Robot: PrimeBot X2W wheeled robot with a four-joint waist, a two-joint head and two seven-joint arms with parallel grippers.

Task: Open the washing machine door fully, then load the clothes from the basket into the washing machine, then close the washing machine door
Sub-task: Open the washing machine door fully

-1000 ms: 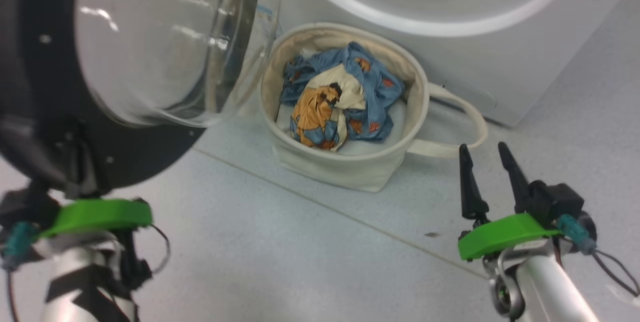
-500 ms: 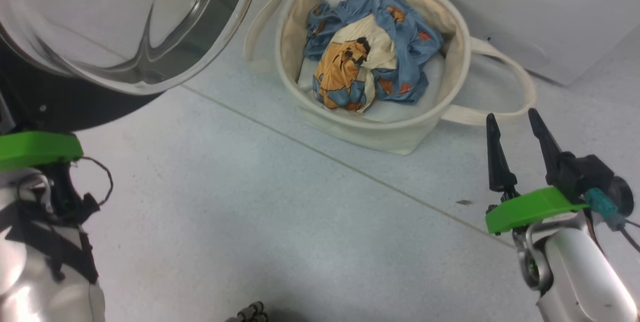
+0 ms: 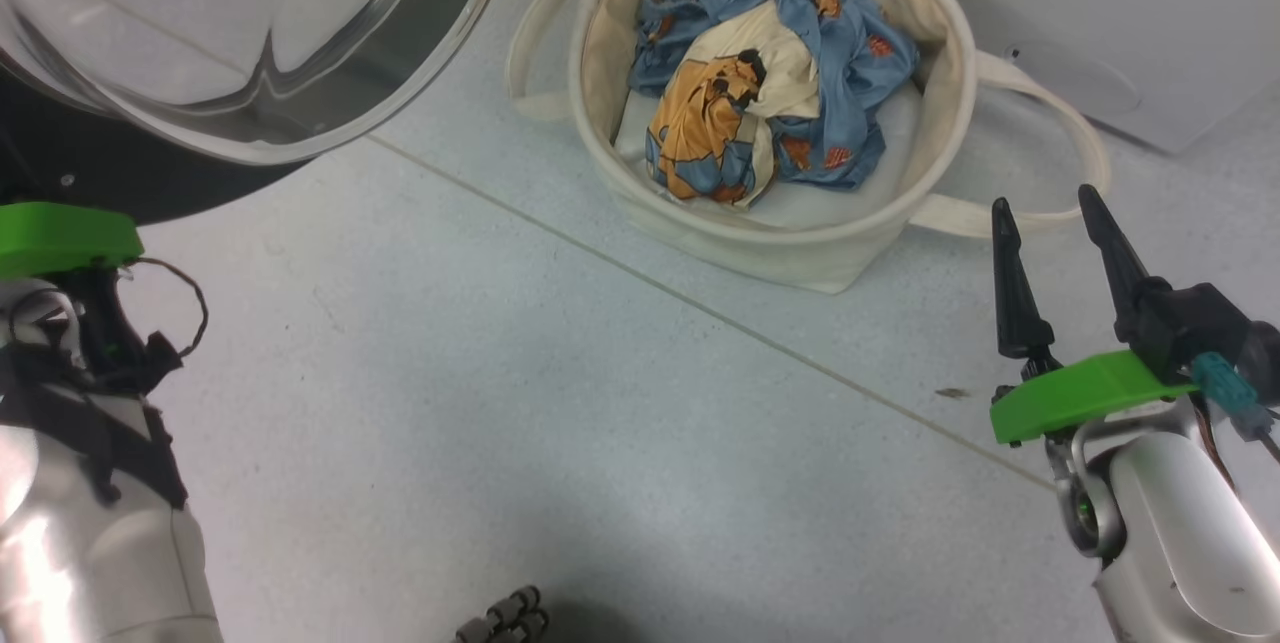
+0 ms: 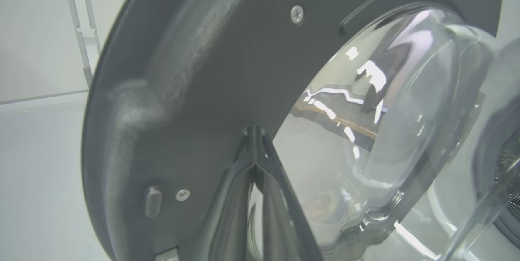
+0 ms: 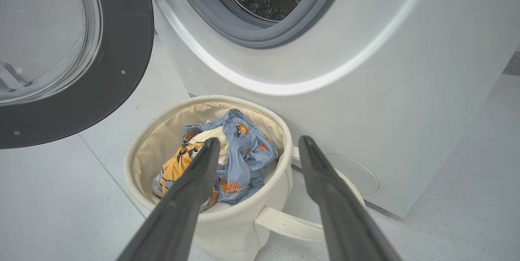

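Clothes (image 3: 770, 93), light-blue fabric with orange and cream cartoon prints, lay bunched in the cream canvas basket (image 3: 800, 248). The basket stood on the pale floor (image 3: 500, 373) just in front of the white washing machine (image 5: 365, 70). The washing machine door (image 5: 122, 50) stood swung open on the robot's left, its glass bowl (image 3: 200, 23) bulging. The left hand (image 4: 254, 131) was clenched, fingers pressed together with nothing between them, tips at the door's dark inner rim. The right hand (image 3: 1045, 203) was released, fingers spread and empty, hovering near the basket's loop handle (image 3: 1095, 148).
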